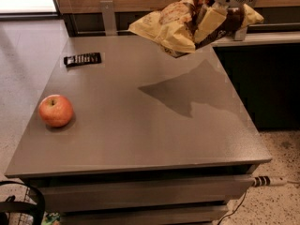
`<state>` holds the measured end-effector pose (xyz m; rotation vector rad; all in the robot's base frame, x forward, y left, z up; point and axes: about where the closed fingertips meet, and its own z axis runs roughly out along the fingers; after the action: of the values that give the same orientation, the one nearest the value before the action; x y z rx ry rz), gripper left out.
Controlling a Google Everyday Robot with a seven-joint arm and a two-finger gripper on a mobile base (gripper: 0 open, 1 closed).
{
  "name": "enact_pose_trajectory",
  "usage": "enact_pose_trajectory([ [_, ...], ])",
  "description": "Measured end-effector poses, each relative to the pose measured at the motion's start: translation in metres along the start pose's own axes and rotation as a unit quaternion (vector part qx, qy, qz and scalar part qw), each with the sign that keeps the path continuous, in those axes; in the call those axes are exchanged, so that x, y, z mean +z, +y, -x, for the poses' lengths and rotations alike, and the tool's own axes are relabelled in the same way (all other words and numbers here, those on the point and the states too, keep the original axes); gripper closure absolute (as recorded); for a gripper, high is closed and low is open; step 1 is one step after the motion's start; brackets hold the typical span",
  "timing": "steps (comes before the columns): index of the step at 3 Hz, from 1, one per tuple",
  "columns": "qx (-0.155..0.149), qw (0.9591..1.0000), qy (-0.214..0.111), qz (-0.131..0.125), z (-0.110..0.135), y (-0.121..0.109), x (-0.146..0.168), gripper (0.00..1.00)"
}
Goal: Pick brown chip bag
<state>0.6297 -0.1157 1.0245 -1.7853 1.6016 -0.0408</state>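
The brown chip bag [178, 25] is a crinkled pale yellow foil bag with dark brown patches and a tan cookie picture. It hangs in the air above the far right part of the grey table [140, 125] and casts a shadow on the top. My gripper [213, 15] comes down from the top right edge of the view, with its pale finger [210, 22] pressed into the bag's right half. It is shut on the bag and holds it clear of the table.
A red apple [56, 110] sits near the table's left edge. A small flat black bar-shaped packet [83, 59] lies at the far left. A dark counter [262, 74] stands to the right, a wooden wall behind. A cable [267, 181] runs at the lower right.
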Motion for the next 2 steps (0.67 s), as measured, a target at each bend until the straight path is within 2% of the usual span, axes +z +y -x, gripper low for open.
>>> enact_pose_trajectory([
  [1, 0.000, 1.0000, 0.000, 0.000, 0.0000, 0.0000, 0.0000, 1.00],
  [2, 0.000, 1.0000, 0.000, 0.001, 0.0005, 0.0002, 0.0011, 0.96],
])
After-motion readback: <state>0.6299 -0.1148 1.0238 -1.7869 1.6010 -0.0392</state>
